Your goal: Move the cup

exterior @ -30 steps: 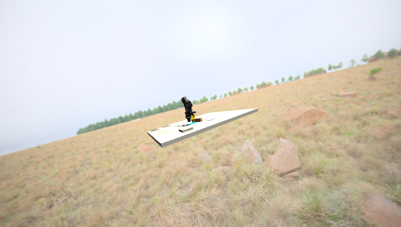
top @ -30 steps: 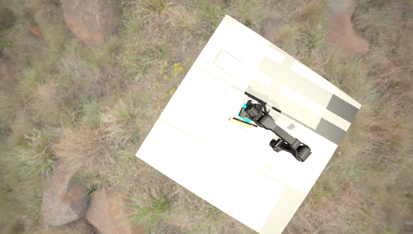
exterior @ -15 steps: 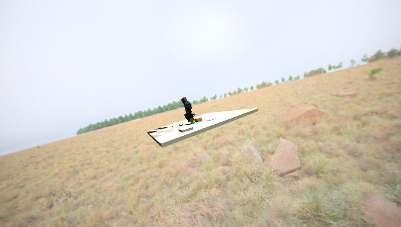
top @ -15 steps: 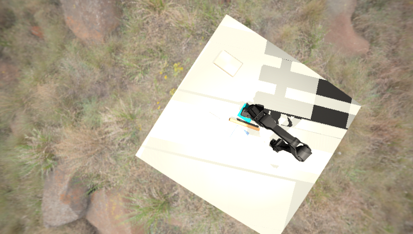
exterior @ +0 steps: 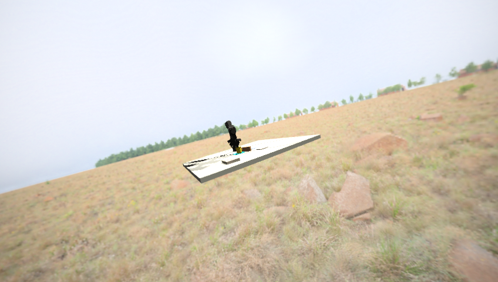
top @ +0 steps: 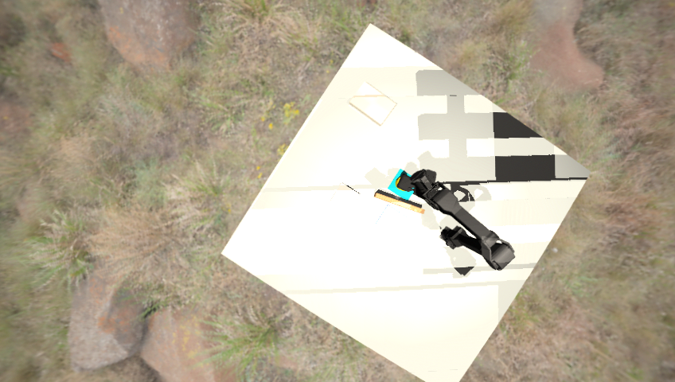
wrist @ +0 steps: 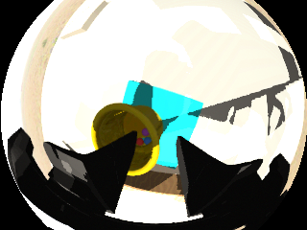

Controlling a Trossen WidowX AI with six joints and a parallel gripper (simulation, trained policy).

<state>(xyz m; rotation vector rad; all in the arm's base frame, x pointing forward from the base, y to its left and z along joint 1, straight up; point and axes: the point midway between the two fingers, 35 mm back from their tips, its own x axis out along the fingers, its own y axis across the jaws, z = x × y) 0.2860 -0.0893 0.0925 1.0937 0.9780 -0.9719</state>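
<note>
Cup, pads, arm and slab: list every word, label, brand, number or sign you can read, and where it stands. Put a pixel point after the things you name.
None readable: the yellow cup [top: 399, 184] [exterior: 239, 150] [wrist: 101, 126] and the cyan pad [top: 401, 191] [wrist: 179, 136] show no lettering.
The black arm [top: 466, 220] [exterior: 232, 133]: any small marking would be too dark to read.

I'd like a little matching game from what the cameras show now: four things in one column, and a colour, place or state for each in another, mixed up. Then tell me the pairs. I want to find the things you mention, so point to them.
Things:
1. Cup [exterior: 239, 150] [wrist: 115, 139]
2. Pad [top: 403, 193] [exterior: 238, 153] [wrist: 184, 129]
3. Marbles [wrist: 147, 140]
4. Hand [top: 403, 181] [exterior: 236, 148] [wrist: 156, 137]

Descriptions:
A. Inside a round-mouthed container
B. Bright turquoise and flat
C. Black, with its two fingers apart
D. Yellow, with a round rim

Right pairs: 1-D, 2-B, 3-A, 4-C.
</note>
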